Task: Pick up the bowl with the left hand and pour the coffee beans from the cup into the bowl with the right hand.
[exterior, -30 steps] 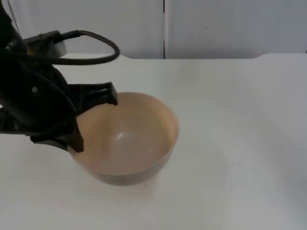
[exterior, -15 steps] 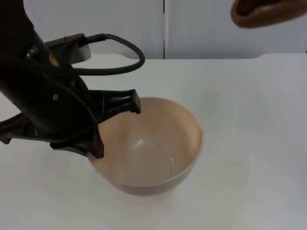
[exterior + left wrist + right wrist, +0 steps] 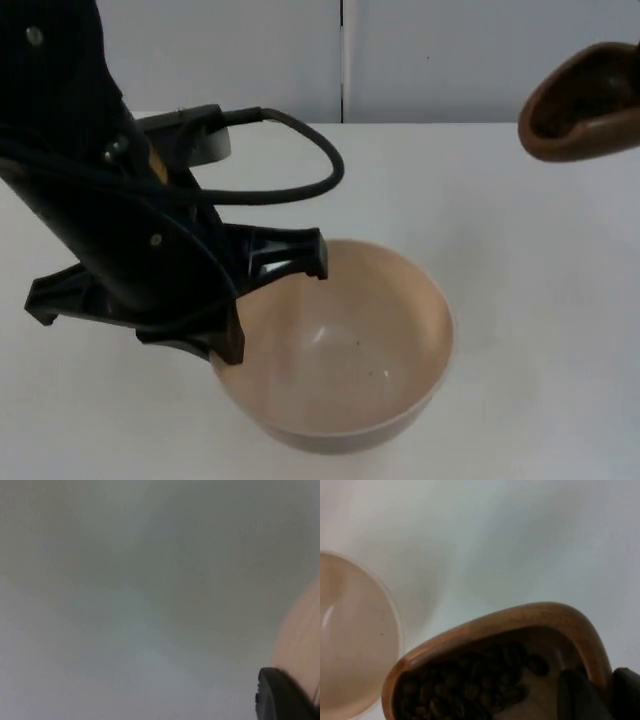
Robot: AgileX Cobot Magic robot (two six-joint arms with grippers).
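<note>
A beige bowl [image 3: 350,350] hangs above the white table, held by its left rim in my left gripper [image 3: 270,300], which is shut on it. The bowl's outer wall [image 3: 300,640] appears beside a black fingertip [image 3: 280,695] in the left wrist view. A brown wooden cup [image 3: 585,105] is in the air at the far right, tilted with its mouth toward the bowl. The right wrist view looks into the cup [image 3: 485,650], which holds dark coffee beans [image 3: 470,690]; my right gripper [image 3: 595,690] is shut on its rim. Past the cup, the empty bowl [image 3: 355,640] is visible.
The white table [image 3: 540,300] spreads under both objects. The grey partition wall [image 3: 420,60] closes off the back. The left arm's black body [image 3: 110,220] covers the table's left side.
My left gripper has carried the bowl to the right, nearer the camera. The cup came into view at the upper right and has moved lower and further right.
</note>
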